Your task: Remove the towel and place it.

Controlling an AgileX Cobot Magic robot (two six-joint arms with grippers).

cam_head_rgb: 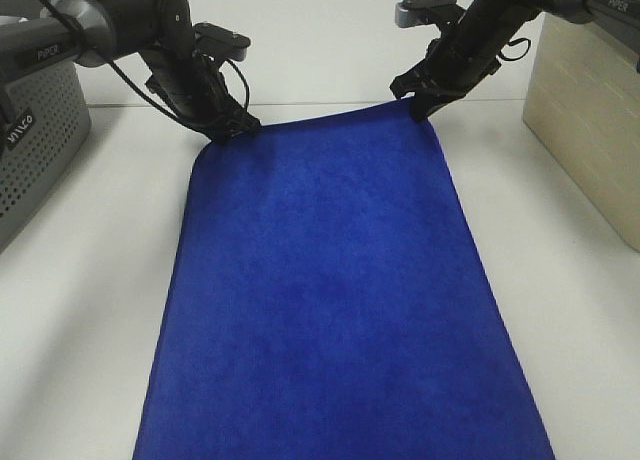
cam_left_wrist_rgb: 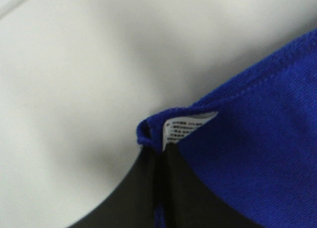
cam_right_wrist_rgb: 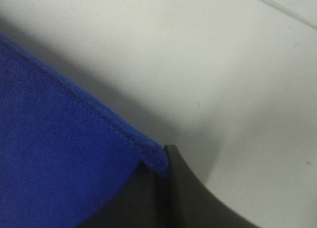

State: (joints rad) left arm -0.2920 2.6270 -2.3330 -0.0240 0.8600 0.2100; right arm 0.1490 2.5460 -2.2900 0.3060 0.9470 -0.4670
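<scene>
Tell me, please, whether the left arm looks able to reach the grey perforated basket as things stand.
Probably yes: the basket stands close beside that arm, with only bare table between. But the left gripper is shut on a corner of the towel, so the cloth would drag along.

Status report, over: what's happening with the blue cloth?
Left end effector, right end effector shut on towel corners. Towel spread flat. Basket, box clear of it.

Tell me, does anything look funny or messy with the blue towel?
Nothing is spilled or torn. The towel lies smooth on the table, far corners pinched by the left gripper and right gripper. The left corner is crumpled, its white tag poking out.
</scene>
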